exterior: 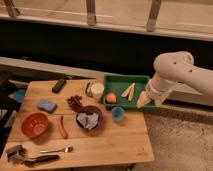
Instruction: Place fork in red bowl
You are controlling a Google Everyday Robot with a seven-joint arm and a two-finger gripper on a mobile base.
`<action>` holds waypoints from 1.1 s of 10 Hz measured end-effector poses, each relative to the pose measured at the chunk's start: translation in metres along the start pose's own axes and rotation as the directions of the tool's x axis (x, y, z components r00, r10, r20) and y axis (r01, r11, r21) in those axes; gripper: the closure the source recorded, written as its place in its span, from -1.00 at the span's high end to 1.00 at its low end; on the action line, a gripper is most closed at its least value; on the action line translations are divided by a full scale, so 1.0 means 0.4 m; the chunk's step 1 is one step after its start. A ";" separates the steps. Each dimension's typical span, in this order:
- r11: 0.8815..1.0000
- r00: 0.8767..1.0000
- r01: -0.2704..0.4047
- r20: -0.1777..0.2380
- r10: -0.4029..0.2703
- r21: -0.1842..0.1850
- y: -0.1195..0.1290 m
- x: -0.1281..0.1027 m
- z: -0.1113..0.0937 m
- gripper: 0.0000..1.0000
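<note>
The fork (57,149), slim and silver, lies flat near the table's front left edge, tines pointing right. Just above and left of it sits the round orange-red bowl (36,125), with nothing in it. My gripper (143,100) hangs from the white arm far to the right, over the right end of the green tray (125,79). It is open and holds nothing. It is well away from both the fork and the red bowl.
On the wooden table (120,142) are a dark purple bowl (80,114) with crumpled material, a small blue cup (118,114), a blue sponge (47,105), a red chili (62,127), a white cup (97,90), a black remote (59,85) and a black-handled tool (42,159). An orange fruit (111,97) lies in the tray.
</note>
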 end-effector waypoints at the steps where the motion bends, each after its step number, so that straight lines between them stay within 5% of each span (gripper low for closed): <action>1: 1.000 1.000 0.000 0.000 0.000 0.000 0.000 0.000 0.000 0.28; 7: 1.000 1.000 0.012 0.002 -0.012 0.002 0.000 0.004 -0.001 0.28; 9: 0.992 0.992 0.126 0.003 -0.126 0.018 0.047 0.015 -0.004 0.28; 11: 0.960 0.961 0.278 0.001 -0.278 0.041 0.157 0.024 0.004 0.28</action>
